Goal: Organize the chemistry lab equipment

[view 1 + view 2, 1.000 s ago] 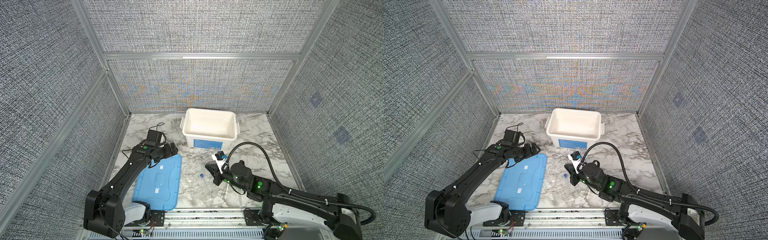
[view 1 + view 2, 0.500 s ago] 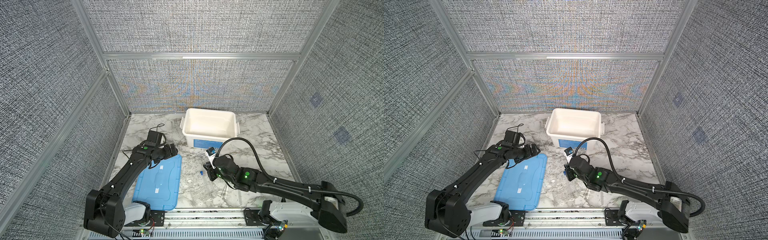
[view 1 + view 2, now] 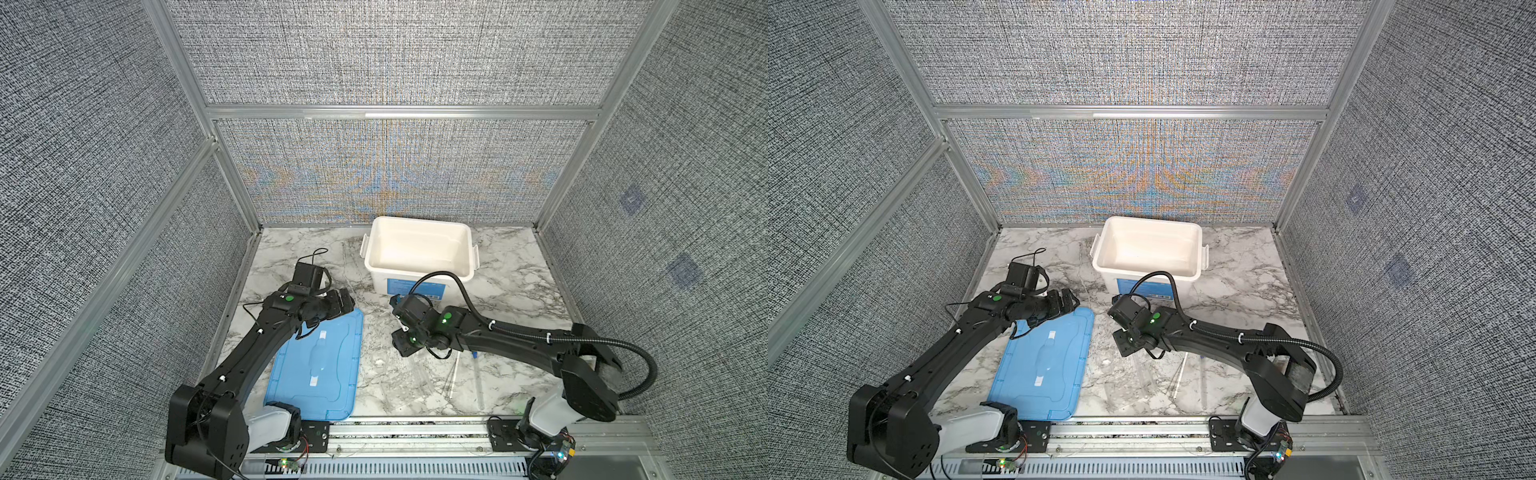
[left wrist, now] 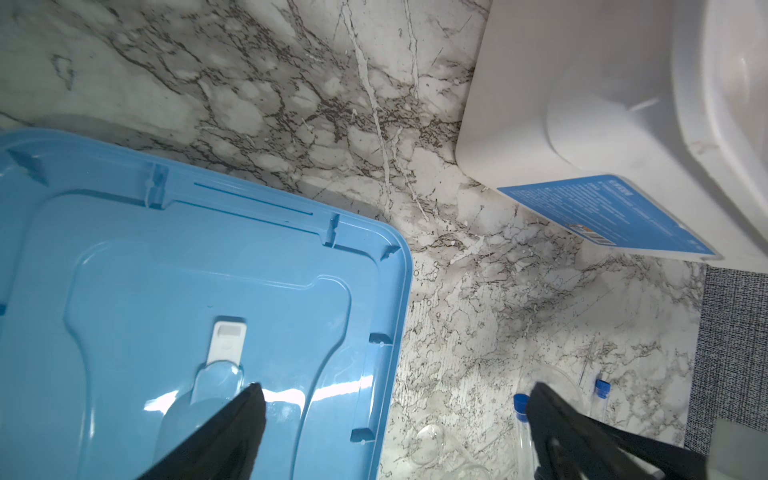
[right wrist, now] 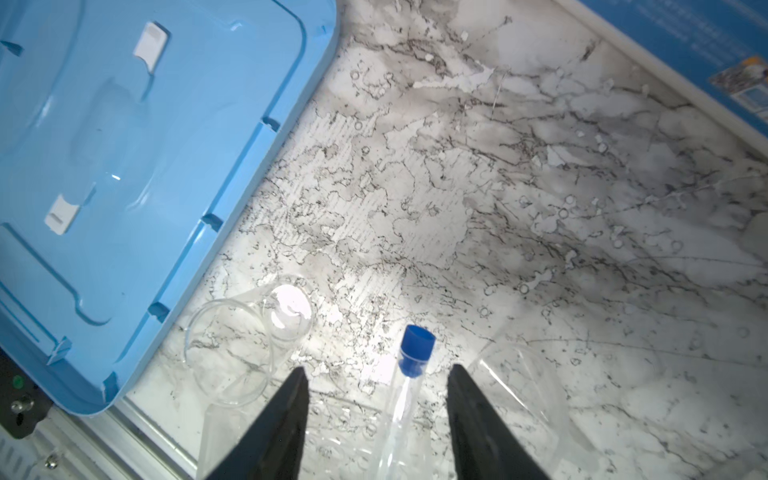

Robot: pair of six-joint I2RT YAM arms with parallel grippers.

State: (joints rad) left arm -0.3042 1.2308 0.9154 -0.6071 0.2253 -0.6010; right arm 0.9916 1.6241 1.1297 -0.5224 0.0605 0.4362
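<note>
**Right arm moves over a capped tube.** Your right gripper hangs low over the grey-veined marble tabletop, just beside the flat blue plastic lid. Its jaws are parted and grip nothing. A long clear tube with a small blue cap lies between them and touches neither finger.

Nearer the lid, a clear cylindrical beaker lies on its side just off the lid's edge. A rounded transparent piece sits on the tube's other side, farther from the lid. You cannot make out its shape.

Your left gripper hovers at the lid's corner facing the white plastic tub with blue label. Its jaws are spread wide with nothing between them, one finger over the lid and the other over bare marble.

In a top view, a second blue-capped clear tube and a thin clear rod lie well apart from the lid, past the right arm.
</note>
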